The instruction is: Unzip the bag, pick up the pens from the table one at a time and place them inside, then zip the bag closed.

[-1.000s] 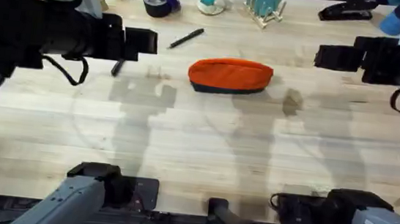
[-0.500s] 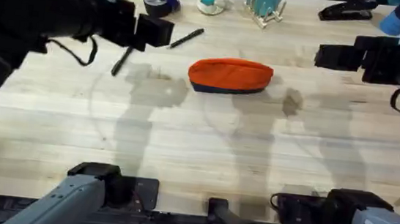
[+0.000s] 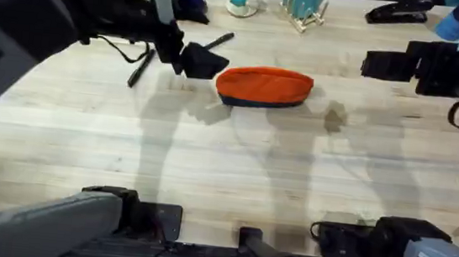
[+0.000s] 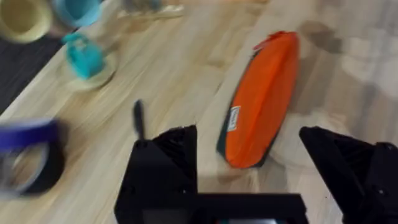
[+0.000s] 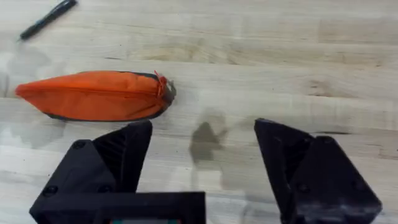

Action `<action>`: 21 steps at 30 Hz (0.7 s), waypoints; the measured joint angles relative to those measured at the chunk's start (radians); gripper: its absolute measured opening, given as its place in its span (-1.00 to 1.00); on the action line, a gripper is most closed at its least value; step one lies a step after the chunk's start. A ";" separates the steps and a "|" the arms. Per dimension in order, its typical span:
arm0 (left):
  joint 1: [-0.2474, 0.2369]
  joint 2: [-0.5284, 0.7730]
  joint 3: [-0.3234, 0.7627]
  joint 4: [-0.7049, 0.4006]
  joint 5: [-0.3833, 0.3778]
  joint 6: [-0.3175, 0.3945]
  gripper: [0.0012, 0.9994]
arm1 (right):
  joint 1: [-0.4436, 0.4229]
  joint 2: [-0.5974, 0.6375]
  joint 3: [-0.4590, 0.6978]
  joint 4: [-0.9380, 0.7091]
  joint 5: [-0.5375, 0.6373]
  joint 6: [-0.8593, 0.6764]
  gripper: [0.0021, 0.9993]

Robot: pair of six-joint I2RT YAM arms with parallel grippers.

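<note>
Bag (image 3: 265,87) lies flat on the table (image 3: 225,170), zipper shut as far as I can see, dark strip along its near edge, nothing touching it. Left gripper (image 3: 205,60) sits just beside the bag's left end, above the wood, fingers (image 4: 166,158) spread wide and holding nothing; right gripper (image 3: 371,64) hangs well off the bag's right end, fingers (image 5: 118,152) also wide apart and empty. One pen (image 3: 213,43) lies angled just behind the bag's left end, the other pen (image 3: 140,66) farther left of the bag past the left gripper, both loose on the wood.
</note>
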 joint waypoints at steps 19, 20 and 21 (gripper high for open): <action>0.013 0.373 0.000 0.069 0.322 0.313 0.91 | 0.000 0.000 0.000 0.000 0.000 0.000 0.99; 0.013 0.391 0.000 0.074 0.323 0.318 0.91 | 0.000 0.000 0.000 0.000 0.000 0.000 0.99; 0.013 0.410 0.001 0.081 0.325 0.323 0.91 | 0.000 0.000 0.000 0.000 0.000 0.000 0.99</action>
